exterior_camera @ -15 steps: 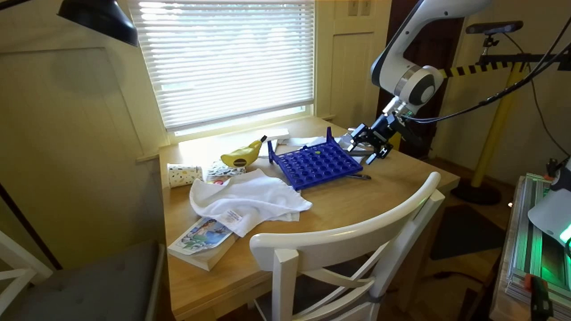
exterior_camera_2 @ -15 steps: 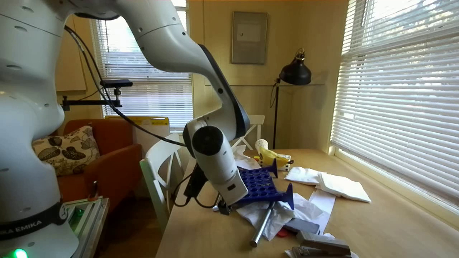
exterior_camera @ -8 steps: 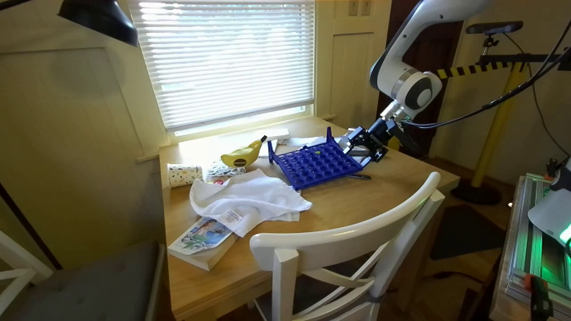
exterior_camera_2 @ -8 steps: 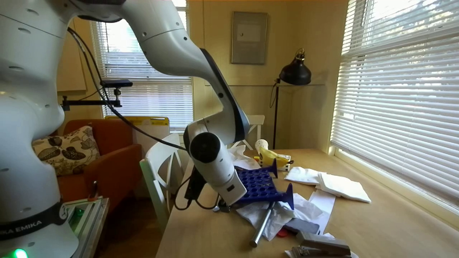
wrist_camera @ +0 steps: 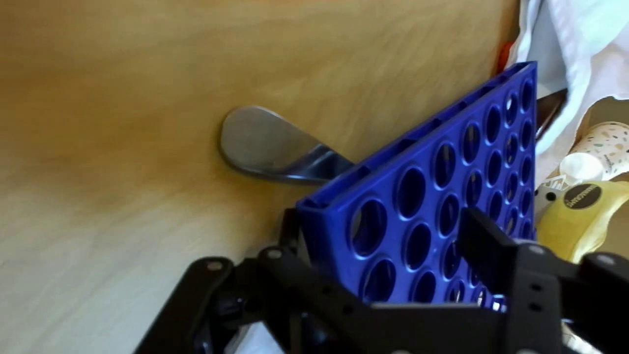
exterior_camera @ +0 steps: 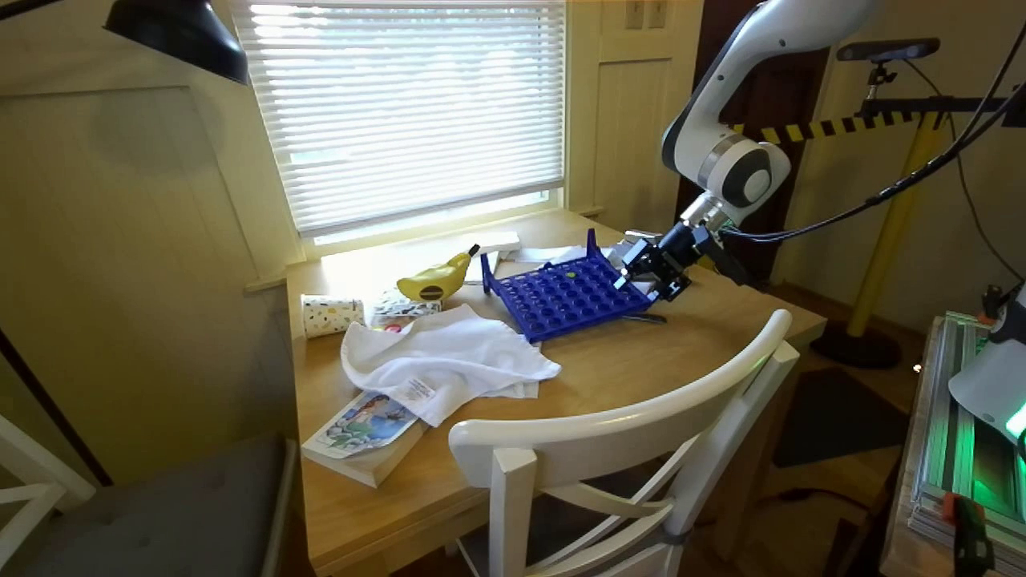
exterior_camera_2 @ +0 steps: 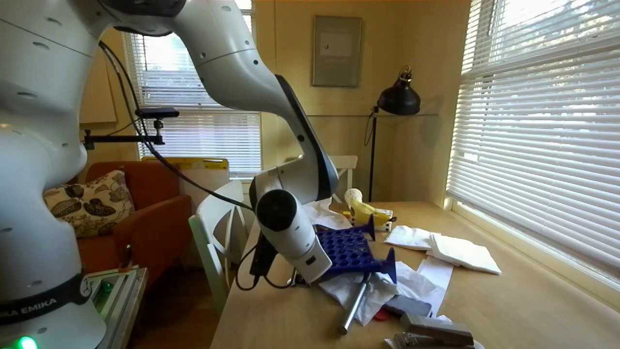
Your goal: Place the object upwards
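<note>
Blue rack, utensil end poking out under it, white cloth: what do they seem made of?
Blue rack: probably moulded plastic, slightly glossy; uniform colour, crisp round holes.
Utensil end: likely smooth metal; silvery, sharp reflections where it narrows.
White cloth: matte fabric, maybe cotton; soft folds, a tag.

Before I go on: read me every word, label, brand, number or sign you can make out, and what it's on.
"KA EMIKA", its start cut off by the picture edge: black band around the arm's base.
Too blurred to read surely: dark oval label on the yellow banana-shaped pouch.
Too small: white tag on the white cloth.
No other text is legible.
</note>
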Robot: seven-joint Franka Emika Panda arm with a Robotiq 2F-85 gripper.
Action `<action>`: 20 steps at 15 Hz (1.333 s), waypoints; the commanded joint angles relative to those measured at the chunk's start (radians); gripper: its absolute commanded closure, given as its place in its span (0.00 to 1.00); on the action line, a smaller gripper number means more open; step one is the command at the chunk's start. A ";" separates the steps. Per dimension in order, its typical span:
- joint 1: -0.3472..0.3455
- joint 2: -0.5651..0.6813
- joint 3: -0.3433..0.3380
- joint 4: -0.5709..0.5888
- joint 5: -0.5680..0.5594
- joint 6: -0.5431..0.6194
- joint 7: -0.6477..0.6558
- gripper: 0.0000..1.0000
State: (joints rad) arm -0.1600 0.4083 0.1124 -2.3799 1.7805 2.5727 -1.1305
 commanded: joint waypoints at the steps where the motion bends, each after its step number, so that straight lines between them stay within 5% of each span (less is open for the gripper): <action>1: -0.001 0.028 0.005 0.029 0.077 -0.015 -0.068 0.49; 2: -0.002 0.028 0.005 0.031 0.091 -0.019 -0.080 0.56; 3: 0.077 0.020 -0.077 0.030 0.108 -0.053 -0.074 0.62; 7: 0.118 0.012 -0.129 0.028 0.145 -0.129 -0.075 0.89; 13: 0.109 0.012 -0.173 0.032 0.094 -0.317 0.041 0.94; 20: 0.032 0.037 -0.247 0.085 -0.003 -0.667 0.296 0.96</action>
State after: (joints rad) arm -0.0899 0.4196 -0.1117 -2.3390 1.8256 2.0231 -0.9688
